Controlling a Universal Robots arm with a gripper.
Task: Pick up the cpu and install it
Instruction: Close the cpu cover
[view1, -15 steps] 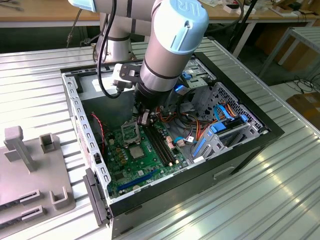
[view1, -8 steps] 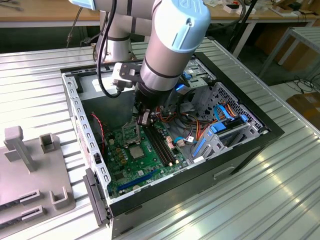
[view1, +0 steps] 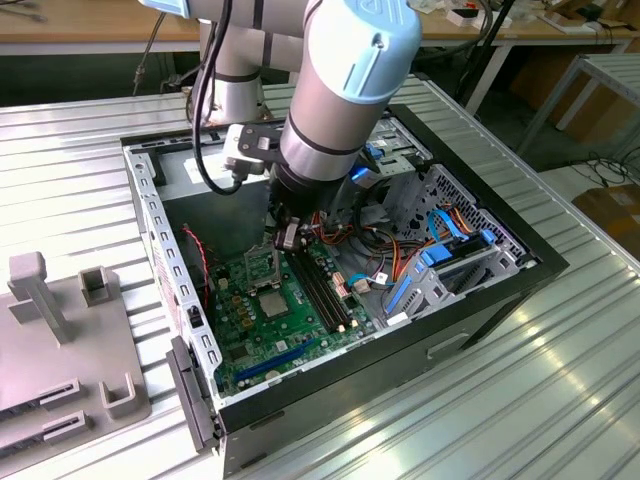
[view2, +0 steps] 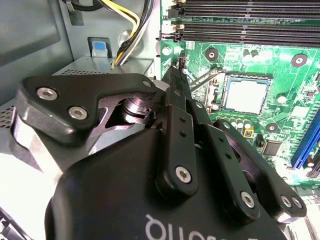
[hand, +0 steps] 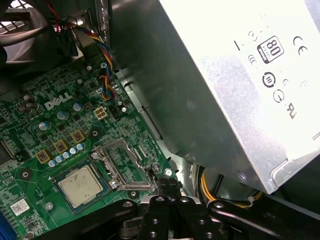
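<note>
The cpu (view1: 272, 303) lies flat in its socket on the green motherboard (view1: 250, 345), grey metal top up; both wrist views show it too, cpu (view2: 246, 95), cpu (hand: 80, 186). The hinged silver socket frame (hand: 120, 159) stands open beside it. My gripper (view1: 285, 238) hangs low inside the case, just beyond the open frame and a little away from the cpu. Its black fingers (view2: 176, 87) are pressed together with nothing visible between them, the tips close to the socket's thin metal lever (view2: 202, 76). Seen in the first wrist view, the gripper (hand: 167, 182) is next to the frame's edge.
Long black memory slots (view1: 320, 290) run beside the socket. The grey power supply (hand: 225, 75) with yellow and black cables (view2: 132, 30) sits close to the gripper. A drive cage with blue cables (view1: 440, 260) fills the case's far end. A grey fixture (view1: 60, 340) stands on the ribbed table.
</note>
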